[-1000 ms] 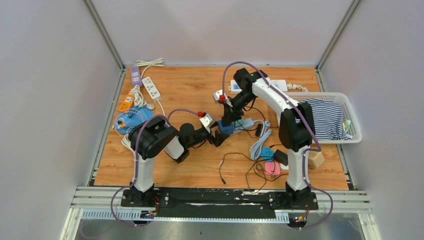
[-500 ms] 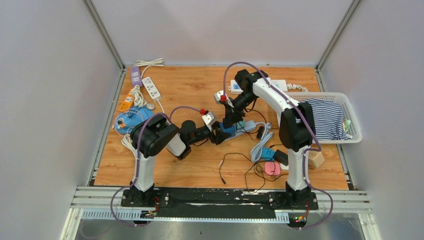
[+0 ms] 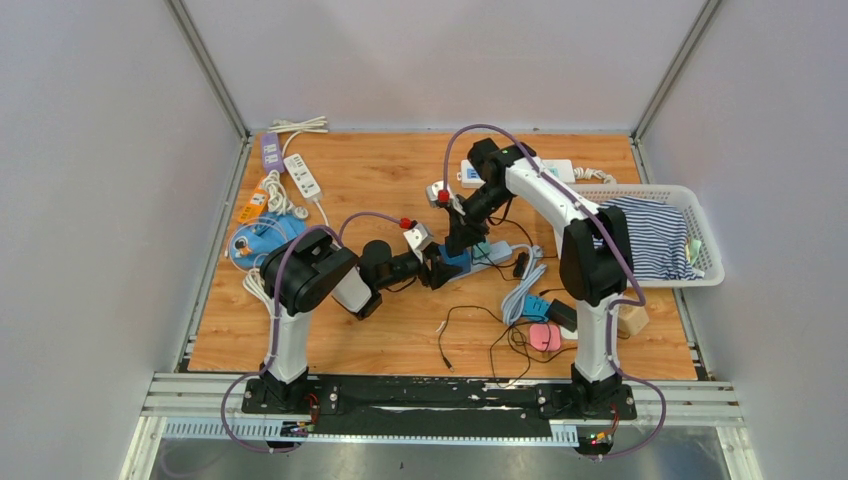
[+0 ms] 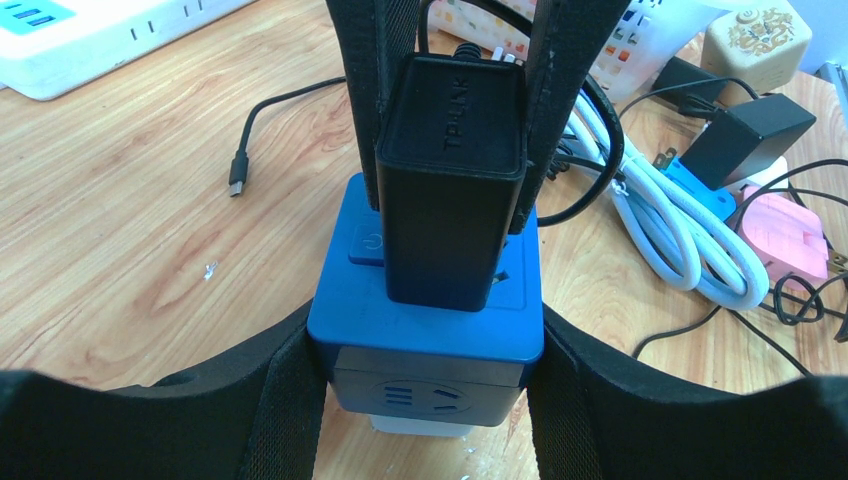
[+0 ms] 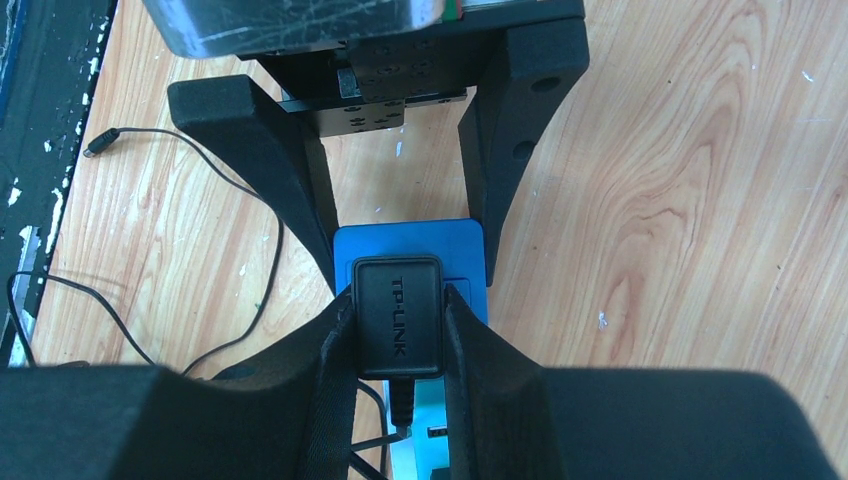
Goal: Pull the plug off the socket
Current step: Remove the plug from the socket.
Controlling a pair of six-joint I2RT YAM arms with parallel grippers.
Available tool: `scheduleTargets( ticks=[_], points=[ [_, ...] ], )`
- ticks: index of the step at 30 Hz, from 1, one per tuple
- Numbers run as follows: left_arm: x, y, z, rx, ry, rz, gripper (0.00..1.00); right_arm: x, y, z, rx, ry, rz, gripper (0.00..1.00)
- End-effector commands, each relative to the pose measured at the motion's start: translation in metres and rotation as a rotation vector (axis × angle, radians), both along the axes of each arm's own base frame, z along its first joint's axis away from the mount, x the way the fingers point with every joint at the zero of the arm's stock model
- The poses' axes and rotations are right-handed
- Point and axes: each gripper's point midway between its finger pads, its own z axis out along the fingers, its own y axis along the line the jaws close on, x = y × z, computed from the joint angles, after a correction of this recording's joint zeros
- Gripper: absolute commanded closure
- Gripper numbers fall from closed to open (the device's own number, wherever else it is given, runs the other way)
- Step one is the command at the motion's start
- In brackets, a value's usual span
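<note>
A blue cube socket (image 4: 430, 300) sits on the end of a white power strip near the middle (image 3: 456, 258). A black TP-LINK plug (image 4: 450, 180) stands in its top face, also seen from above in the right wrist view (image 5: 397, 316). My left gripper (image 4: 430, 400) is shut on the socket, one finger pressed against each side. My right gripper (image 5: 397, 330) comes down from above and is shut on the plug, its pads flat on both sides. The plug's base still sits against the socket top.
White coiled cable (image 4: 680, 230), a black adapter (image 4: 745, 140), a pink plug (image 4: 790, 235) and thin black wires lie right of the socket. A white power strip (image 4: 90, 40) lies behind. A basket with striped cloth (image 3: 655, 235) stands at the right.
My left gripper closed on the socket's sides. My right gripper has stayed on the plug.
</note>
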Motion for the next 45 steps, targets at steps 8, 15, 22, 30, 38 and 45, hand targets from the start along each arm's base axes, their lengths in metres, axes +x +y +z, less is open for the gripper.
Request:
scheduleTargets(
  ticks=[8,15,22,30,38,45],
  points=[
    [0.009,0.003,-0.002,0.032,-0.022,0.048,1.00,-0.031,-0.008,-0.005,-0.006,0.176,-0.014,1.00],
    [0.010,0.005,-0.003,0.041,-0.022,0.057,1.00,-0.063,0.023,0.008,0.026,0.198,0.099,1.00],
    [0.010,0.006,-0.003,0.045,-0.026,0.058,1.00,-0.024,-0.014,-0.001,0.011,0.190,-0.038,1.00],
    [0.009,0.006,-0.004,0.047,-0.027,0.058,1.00,-0.039,-0.004,-0.007,0.049,0.235,-0.001,1.00],
    [0.009,0.005,-0.003,0.044,-0.032,0.054,1.00,-0.058,0.015,0.011,0.081,0.233,0.083,1.00],
    [0.009,0.005,-0.004,0.053,-0.028,0.050,1.00,-0.019,-0.023,-0.011,0.017,0.182,-0.039,1.00]
  ],
)
